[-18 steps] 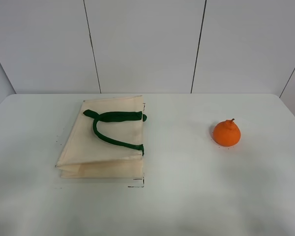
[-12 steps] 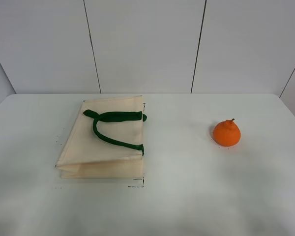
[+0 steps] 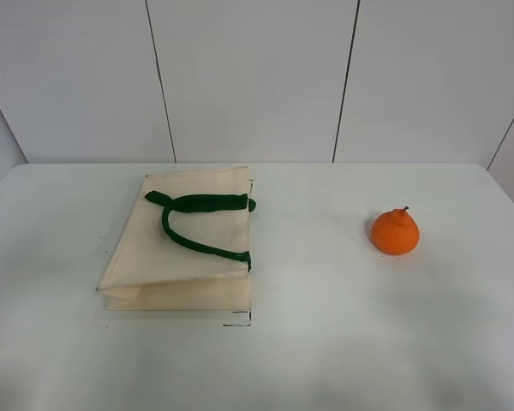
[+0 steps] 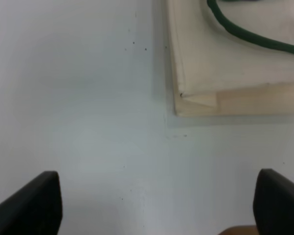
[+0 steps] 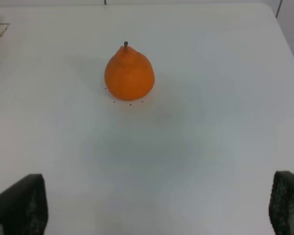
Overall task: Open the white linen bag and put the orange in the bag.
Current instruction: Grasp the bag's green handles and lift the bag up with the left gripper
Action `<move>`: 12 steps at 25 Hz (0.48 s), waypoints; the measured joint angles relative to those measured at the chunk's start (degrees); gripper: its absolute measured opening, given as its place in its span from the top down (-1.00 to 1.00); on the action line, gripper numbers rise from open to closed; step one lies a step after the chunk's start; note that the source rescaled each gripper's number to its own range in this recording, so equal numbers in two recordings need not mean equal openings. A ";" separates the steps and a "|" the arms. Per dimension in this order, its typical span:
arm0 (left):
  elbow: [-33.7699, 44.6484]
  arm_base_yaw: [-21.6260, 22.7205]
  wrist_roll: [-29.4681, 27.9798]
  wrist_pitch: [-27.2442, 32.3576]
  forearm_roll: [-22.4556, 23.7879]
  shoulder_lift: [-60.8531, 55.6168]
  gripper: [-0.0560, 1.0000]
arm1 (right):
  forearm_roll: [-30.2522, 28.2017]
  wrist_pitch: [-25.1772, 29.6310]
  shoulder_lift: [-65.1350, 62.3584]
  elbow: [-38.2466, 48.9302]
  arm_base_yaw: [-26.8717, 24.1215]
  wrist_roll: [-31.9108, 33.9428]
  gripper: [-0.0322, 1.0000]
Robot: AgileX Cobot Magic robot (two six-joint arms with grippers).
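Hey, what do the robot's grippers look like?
Only the fingertips show. The left gripper has plain black, blocky fingers. The right gripper has black ones too, with a rough, mesh-like surface. No arms, cables or markings are in view.

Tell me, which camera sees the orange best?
The right wrist view: the orange is big and whole there, stem up, alone on the table. The exterior high view shows it whole too, but smaller, to the right of the white linen bag. The left wrist view misses it, showing only a bag corner.
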 joint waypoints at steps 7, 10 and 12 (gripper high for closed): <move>-15.59 0.00 0.00 -0.29 0.06 30.50 -1.00 | 0.00 0.00 0.00 0.00 0.00 0.00 -1.00; -23.55 0.00 0.00 -2.22 0.43 44.54 -1.00 | 0.00 0.00 0.00 0.00 0.00 0.00 -1.00; -28.91 0.00 0.00 -3.46 0.56 52.92 -1.00 | 0.00 0.00 0.00 0.00 0.00 0.00 -1.00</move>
